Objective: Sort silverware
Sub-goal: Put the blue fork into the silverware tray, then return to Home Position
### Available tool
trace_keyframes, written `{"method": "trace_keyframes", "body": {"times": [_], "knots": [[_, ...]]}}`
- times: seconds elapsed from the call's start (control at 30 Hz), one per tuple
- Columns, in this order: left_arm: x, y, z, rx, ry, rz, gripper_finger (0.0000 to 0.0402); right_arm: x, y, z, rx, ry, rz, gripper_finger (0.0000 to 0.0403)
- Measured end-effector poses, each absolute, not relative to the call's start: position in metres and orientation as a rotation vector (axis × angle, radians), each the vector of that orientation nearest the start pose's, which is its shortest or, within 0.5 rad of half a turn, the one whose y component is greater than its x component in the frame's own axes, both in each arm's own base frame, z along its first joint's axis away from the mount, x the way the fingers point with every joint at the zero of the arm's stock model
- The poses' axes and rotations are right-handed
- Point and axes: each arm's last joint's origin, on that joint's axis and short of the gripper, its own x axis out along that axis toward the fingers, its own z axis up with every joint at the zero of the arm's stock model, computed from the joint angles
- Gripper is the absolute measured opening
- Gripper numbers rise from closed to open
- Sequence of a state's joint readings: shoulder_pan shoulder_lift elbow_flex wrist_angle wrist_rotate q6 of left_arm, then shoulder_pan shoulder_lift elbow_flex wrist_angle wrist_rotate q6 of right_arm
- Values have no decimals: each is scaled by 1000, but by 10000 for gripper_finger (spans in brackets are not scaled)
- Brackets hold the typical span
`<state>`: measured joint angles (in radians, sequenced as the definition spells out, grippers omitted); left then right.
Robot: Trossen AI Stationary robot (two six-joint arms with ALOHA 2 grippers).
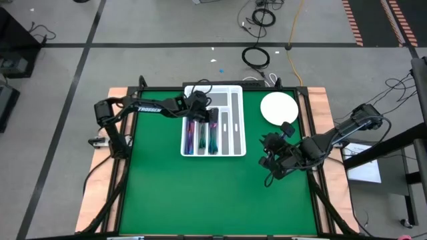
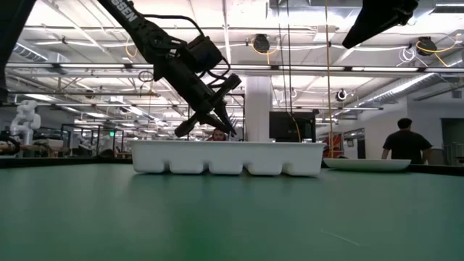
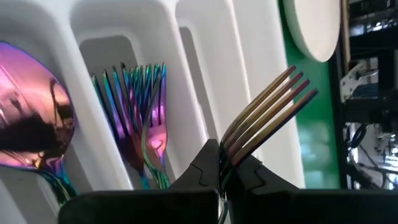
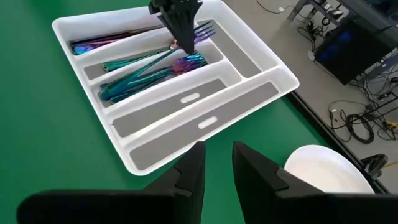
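Observation:
The white compartmented tray [image 1: 235, 120] stands at the table's far middle. Rainbow spoons [image 1: 190, 137] lie in its second slot from the left and forks [image 1: 213, 135] in the third; they also show in the left wrist view, the spoon [image 3: 31, 118] and the forks [image 3: 137, 118]. My left gripper [image 1: 199, 108] hangs over the tray's far end, just above its rim in the low view [image 2: 216, 123], shut on a rainbow fork [image 3: 267, 112]. My right gripper [image 4: 217, 165] is open and empty, above the cloth to the right of the tray [image 1: 270, 159]. My left gripper pinches the fork just behind its tines [image 3: 231, 149] between its two fingertips. The tines [image 3: 283, 93] stick out past the fingertips. The fingers slant down from the table's left. The fork's handle is hidden behind the gripper, so I cannot tell whether it rests in the tray.
A round white plate [image 1: 279, 108] lies at the far right, beside the tray. The tray's two right slots [image 4: 199, 118] hold only small labels. Green cloth [image 1: 213, 193] covers the near half of the table. A person [image 2: 400, 141] stands in the room beyond.

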<state>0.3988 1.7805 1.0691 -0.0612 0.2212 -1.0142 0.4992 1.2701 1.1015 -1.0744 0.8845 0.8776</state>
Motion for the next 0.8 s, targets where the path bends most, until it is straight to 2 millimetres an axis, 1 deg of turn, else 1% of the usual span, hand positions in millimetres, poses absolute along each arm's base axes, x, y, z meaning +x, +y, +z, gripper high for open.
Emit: {"method": "trace_keyframes", "body": {"times": [0.13, 0.4, 0.53, 0.8], "knots": [[343, 137, 176, -1200, 612, 537, 7, 205, 86, 292, 5, 708, -690, 68], [343, 137, 176, -1203, 612, 532, 65, 205, 86, 292, -1, 710, -688, 68], [342, 139, 176, -1205, 609, 537, 85, 205, 86, 292, -1, 711, -688, 68], [338, 147, 179, -1239, 583, 564, 95, 205, 87, 292, 9, 725, -676, 68]]}}
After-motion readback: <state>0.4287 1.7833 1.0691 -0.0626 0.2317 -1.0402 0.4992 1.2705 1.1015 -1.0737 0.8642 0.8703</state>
